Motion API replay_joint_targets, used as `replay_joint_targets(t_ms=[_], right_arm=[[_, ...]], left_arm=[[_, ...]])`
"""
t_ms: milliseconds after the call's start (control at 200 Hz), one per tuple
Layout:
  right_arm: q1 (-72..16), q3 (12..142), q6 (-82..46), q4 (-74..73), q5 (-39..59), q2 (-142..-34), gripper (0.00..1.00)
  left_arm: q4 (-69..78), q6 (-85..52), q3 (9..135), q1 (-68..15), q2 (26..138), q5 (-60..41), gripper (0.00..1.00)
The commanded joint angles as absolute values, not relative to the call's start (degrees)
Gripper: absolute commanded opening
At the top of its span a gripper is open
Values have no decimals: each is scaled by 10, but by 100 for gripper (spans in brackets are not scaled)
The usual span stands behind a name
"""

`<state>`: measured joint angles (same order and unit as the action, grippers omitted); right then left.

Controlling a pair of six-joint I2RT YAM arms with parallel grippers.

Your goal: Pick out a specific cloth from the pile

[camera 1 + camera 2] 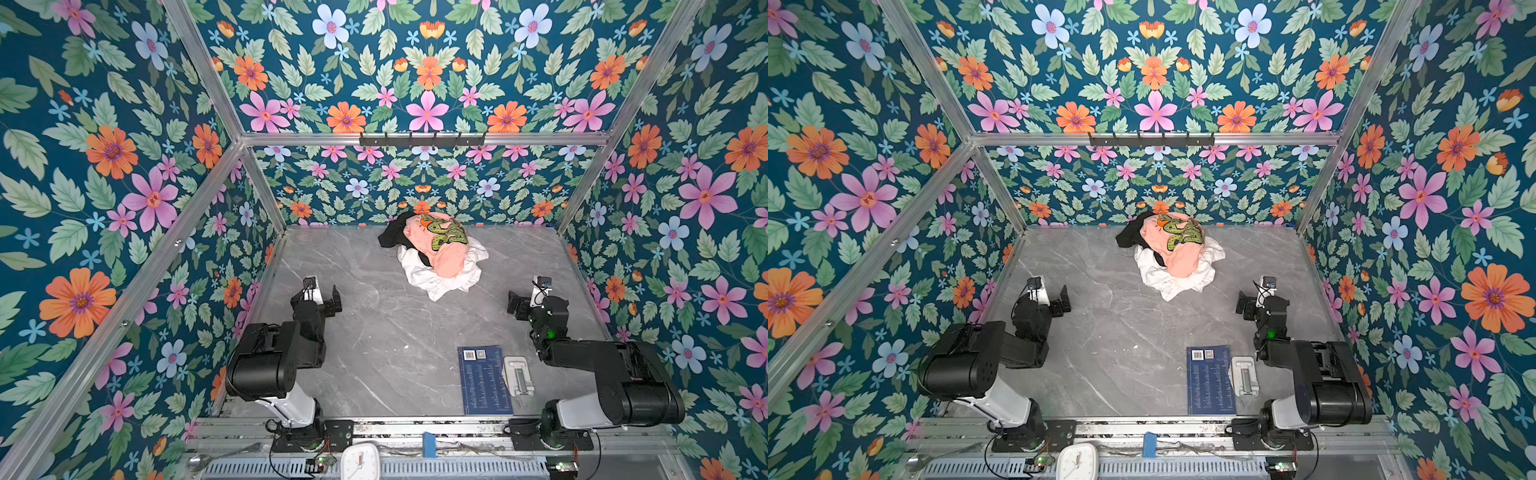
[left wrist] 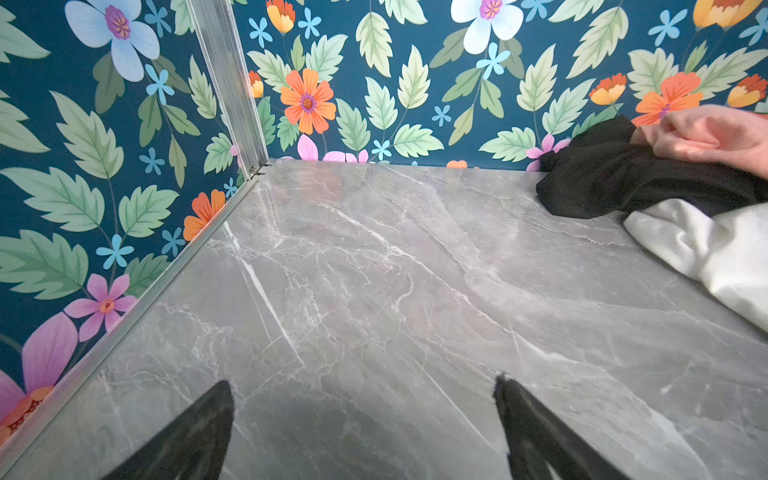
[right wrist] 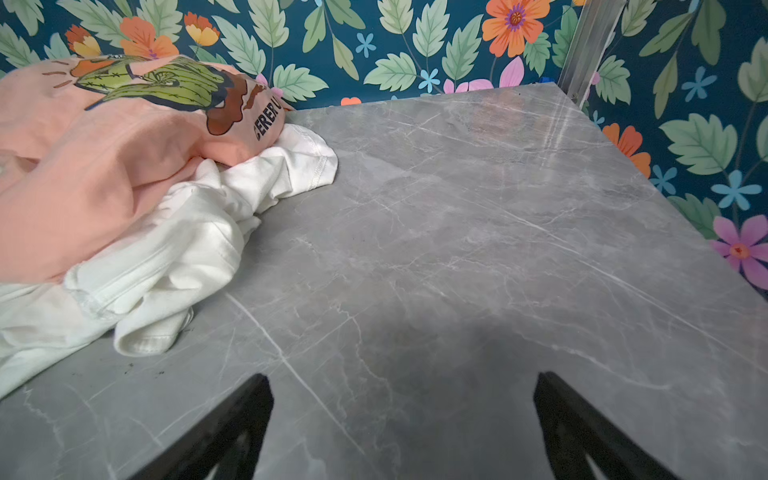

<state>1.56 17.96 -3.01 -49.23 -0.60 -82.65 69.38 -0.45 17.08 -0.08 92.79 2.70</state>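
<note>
The pile (image 1: 446, 259) lies at the back middle of the grey marble table, against the rear wall. Its white cloth (image 1: 432, 280) (image 1: 1169, 280) is at the bottom, spreading toward the front. A peach-pink shirt (image 1: 442, 253) with a green graphic lies over it, and a black garment (image 1: 392, 233) pokes out at the back left. The left wrist view catches the cloth (image 2: 715, 253) at its edge; the right wrist view shows the cloth (image 3: 187, 249) under the peach shirt (image 3: 83, 174). My left gripper (image 1: 323, 291) (image 2: 363, 384) and right gripper (image 1: 527, 295) (image 3: 402, 377) are open and empty, well short of the pile.
A blue booklet (image 1: 486, 380) and a white device (image 1: 518, 376) lie at the front right near the right arm's base. Floral walls enclose the table on three sides. A black hook rail (image 1: 422, 139) hangs on the rear frame. A white scale (image 1: 360, 461) sits below the front edge.
</note>
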Motion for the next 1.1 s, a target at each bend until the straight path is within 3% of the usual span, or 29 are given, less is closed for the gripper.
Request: replay_joint_targets(t_ms=[0,1100], right_arm=[[15,182,-33,-496,-5,-824,99],[16,181,-33,-497,-5,-824,99]], left_arm=[[710,-3,169,0,928,23,100],[716,-2,165,0,926,22,100]])
